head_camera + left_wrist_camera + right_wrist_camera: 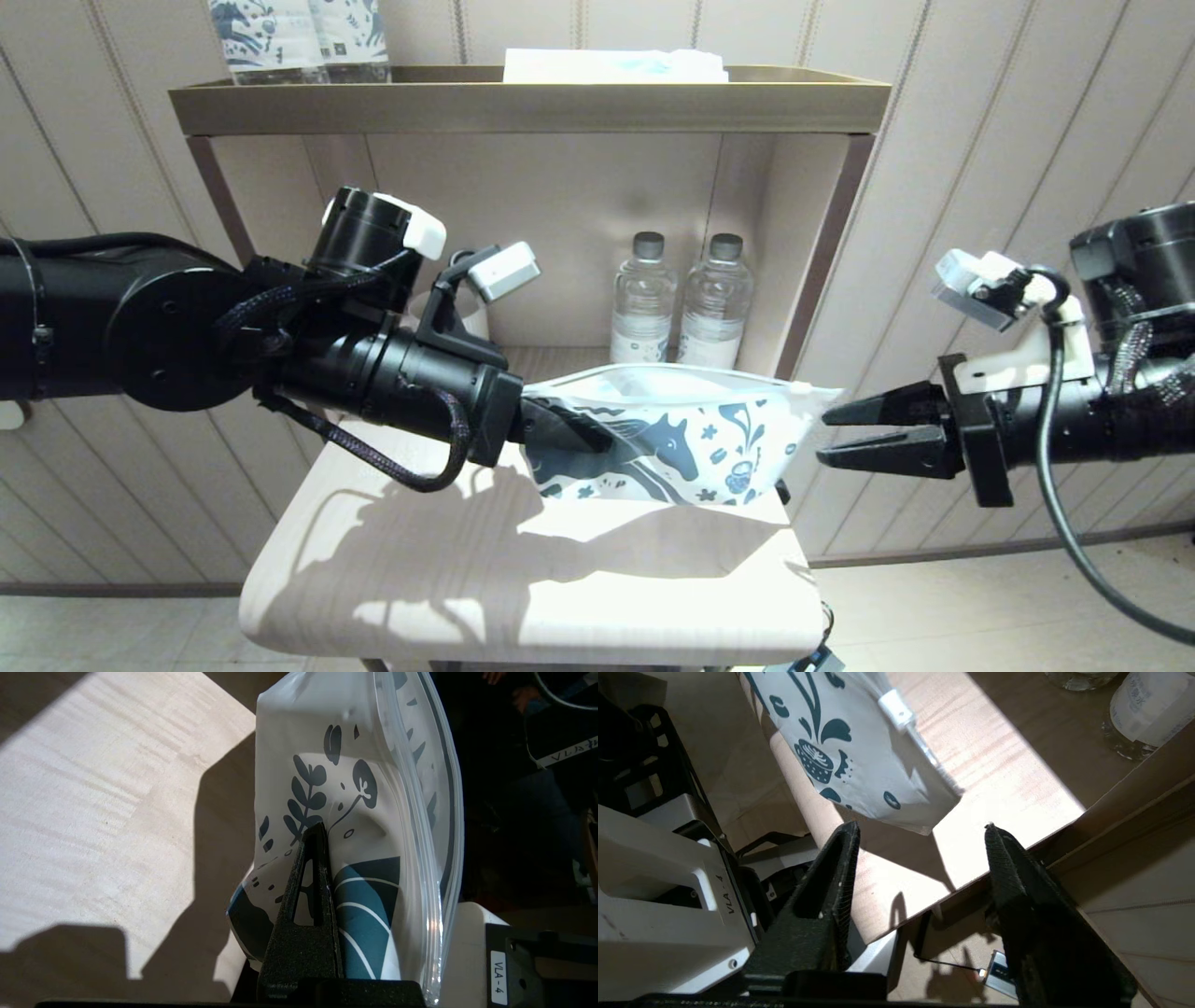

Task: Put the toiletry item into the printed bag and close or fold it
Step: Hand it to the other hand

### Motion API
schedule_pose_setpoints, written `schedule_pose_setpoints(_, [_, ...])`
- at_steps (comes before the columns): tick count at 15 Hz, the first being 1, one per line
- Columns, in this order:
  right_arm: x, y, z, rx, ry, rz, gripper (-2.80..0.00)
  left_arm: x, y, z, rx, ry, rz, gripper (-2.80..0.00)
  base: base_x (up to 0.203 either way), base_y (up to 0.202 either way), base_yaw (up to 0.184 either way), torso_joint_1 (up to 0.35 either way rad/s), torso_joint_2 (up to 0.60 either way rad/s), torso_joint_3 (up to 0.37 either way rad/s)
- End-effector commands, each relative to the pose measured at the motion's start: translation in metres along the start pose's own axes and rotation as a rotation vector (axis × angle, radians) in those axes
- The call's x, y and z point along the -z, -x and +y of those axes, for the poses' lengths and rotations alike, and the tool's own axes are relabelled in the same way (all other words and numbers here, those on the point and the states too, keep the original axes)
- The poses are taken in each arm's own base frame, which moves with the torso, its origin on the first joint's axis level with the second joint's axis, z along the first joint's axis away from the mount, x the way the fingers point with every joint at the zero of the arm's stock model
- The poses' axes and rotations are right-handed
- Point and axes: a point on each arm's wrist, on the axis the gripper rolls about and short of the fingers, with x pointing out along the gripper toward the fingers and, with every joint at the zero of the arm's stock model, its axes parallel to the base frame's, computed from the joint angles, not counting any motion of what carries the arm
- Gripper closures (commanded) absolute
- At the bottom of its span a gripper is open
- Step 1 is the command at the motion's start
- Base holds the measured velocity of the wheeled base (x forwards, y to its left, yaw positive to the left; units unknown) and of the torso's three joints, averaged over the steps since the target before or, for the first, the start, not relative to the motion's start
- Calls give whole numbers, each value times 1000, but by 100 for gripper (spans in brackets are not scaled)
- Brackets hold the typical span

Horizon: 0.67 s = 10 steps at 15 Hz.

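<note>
A: What's on the left?
B: The left claw [560, 431] pinches one end of the printed bag [681, 439], holding it level above the table [523, 579].
A: And right?
B: Just beyond the bag's far corner, the right claw [826, 437] gapes empty. No toothbrush shows. It should grip the zipper edge squarely.

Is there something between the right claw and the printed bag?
No. The head view shows only a small bare gap between the open right claw and the corner of the printed bag, which the left claw holds.
</note>
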Motion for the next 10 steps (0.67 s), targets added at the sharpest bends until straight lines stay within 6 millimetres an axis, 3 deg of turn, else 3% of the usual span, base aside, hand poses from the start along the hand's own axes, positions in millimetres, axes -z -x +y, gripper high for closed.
schedule_pose_setpoints(1, [9,-4,-3,-14,39,25,-280,1,-2,2,6,6,5,0,0,0,0,0,0,0])
schedule_pose_setpoints(4, [14,-14,-7,-74,33,24,-280,1,-1,1,7,6,5,0,0,0,0,0,0,0])
schedule_pose_setpoints(10, [2,-29,-10,-202,50,-26,-280,4,0,0,43,11,11,0,0,0,0,0,0,0])
